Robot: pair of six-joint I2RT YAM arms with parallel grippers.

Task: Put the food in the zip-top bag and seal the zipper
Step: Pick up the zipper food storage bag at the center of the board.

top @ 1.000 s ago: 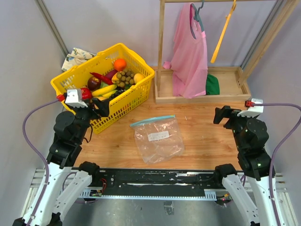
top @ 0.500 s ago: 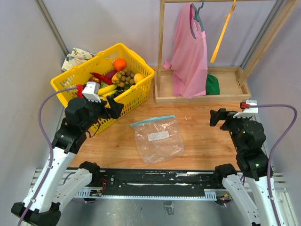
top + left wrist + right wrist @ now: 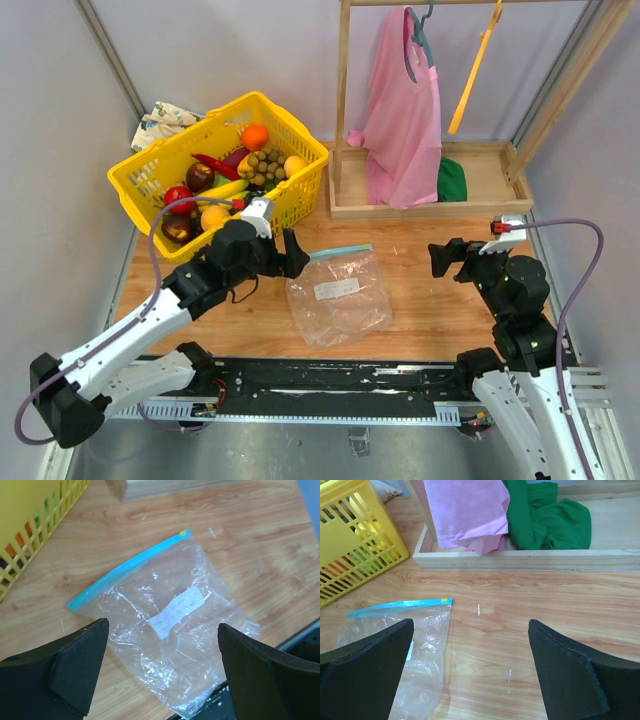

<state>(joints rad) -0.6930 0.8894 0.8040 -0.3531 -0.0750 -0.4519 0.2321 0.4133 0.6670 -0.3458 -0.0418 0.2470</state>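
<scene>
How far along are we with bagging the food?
Nothing is done yet: the food sits in the yellow basket and the zip-top bag lies flat and empty. In hand: the left pincer hangs open near the bag; the right pincer is open, holding nothing. Left: loading and sealing the zipper.

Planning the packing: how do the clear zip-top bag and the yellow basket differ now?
The clear crinkly zip-top bag lies flat and empty; the yellow plastic basket stands upright holding toy fruits and vegetables. The bag is see-through film; the basket has slotted walls. Both rest on the wooden table.
</scene>
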